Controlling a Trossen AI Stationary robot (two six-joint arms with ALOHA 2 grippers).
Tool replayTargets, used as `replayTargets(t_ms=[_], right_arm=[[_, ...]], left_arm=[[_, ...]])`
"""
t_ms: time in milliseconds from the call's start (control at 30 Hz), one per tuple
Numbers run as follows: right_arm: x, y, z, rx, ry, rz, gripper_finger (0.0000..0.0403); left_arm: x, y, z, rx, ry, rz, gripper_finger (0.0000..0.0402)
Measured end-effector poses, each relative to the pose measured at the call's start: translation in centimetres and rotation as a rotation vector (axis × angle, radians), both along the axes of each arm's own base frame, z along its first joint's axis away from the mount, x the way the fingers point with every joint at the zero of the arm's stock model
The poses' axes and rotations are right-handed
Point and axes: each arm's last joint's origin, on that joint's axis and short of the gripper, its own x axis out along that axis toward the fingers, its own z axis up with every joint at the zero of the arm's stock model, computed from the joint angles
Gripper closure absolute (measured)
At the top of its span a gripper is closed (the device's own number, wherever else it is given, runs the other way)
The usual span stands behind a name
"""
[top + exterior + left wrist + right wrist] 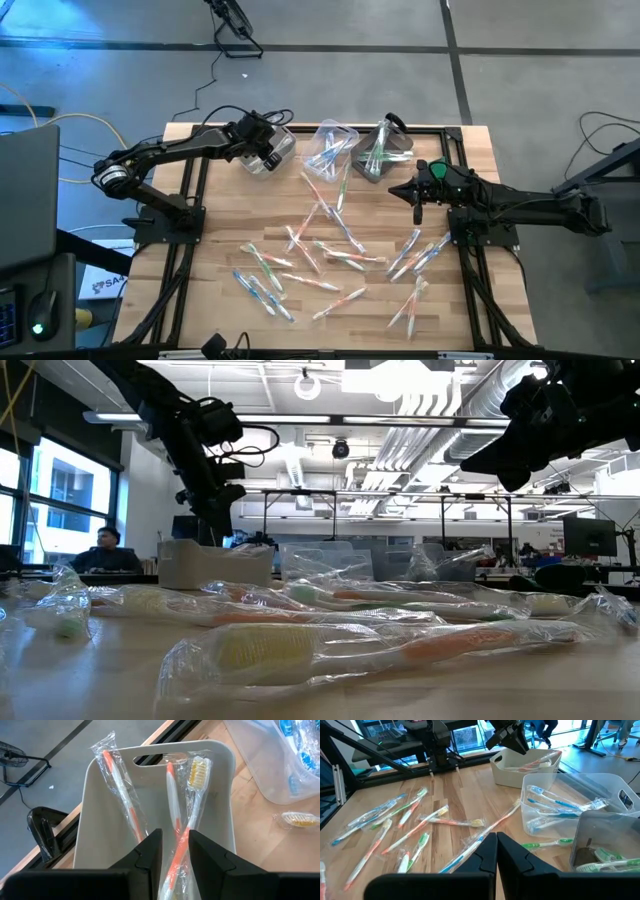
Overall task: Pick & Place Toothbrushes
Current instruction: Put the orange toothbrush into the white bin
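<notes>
Several wrapped toothbrushes lie scattered flat on the wooden table. At the far left stands a white bin with orange-handled toothbrushes leaning inside it. My left gripper hovers over this bin, part open over one orange-handled toothbrush. My right gripper hangs shut and empty above the table's right side, its fingertips pressed together. My left gripper holds its two fingers apart over the wrapped orange handle of the toothbrush. The fingers slant down from the near left into the bin. The yellow-bristled head end points away from them, up toward the bin's far wall beside its handle slot.
A clear bin holding blue toothbrushes and a grey bin holding green ones stand to the right of the white bin. Black frame rails run along the table's sides. A person sits far behind.
</notes>
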Motion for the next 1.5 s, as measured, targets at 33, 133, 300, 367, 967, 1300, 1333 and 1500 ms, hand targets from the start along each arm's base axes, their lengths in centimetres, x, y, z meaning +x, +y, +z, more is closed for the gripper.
replayTargets(t_ms=[33, 133, 300, 367, 967, 1300, 1333, 1500], right_arm=[[0.0, 0.0, 0.0, 0.0, 0.0, 0.0, 0.0401], [0.0, 0.0, 0.0, 0.0, 0.0, 0.0, 0.0401], [0.0, 0.0, 0.0, 0.0, 0.0, 0.0, 0.0401], [0.0, 0.0, 0.0, 0.0, 0.0, 0.0, 0.0401], [0.0, 0.0, 0.0, 0.003, -0.001, -0.001, 0.0401], [0.0, 0.0, 0.0, 0.003, -0.001, 0.0, 0.0401], [0.0, 0.0, 0.0, 0.003, -0.001, -0.001, 0.0401], [0.0, 0.0, 0.0, 0.003, -0.001, 0.0, 0.0401]], left_arm=[[0.0, 0.0, 0.0, 0.0, 0.0, 0.0, 0.0309], [0.0, 0.0, 0.0, -0.011, -0.009, -0.013, 0.0309], [0.1, -0.1, 0.0, -0.03, -0.023, -0.033, 0.0309], [0.1, -0.1, 0.0, -0.03, -0.024, -0.035, 0.0309], [0.3, -2.7, 3.1, 0.039, -0.123, -0.12, 0.0309], [1.2, -4.0, 3.2, 0.04, -0.13, -0.179, 0.0309], [1.3, -4.0, 3.2, 0.044, -0.136, -0.179, 0.0309], [1.5, -3.8, 3.6, 0.064, -0.181, -0.189, 0.0309]])
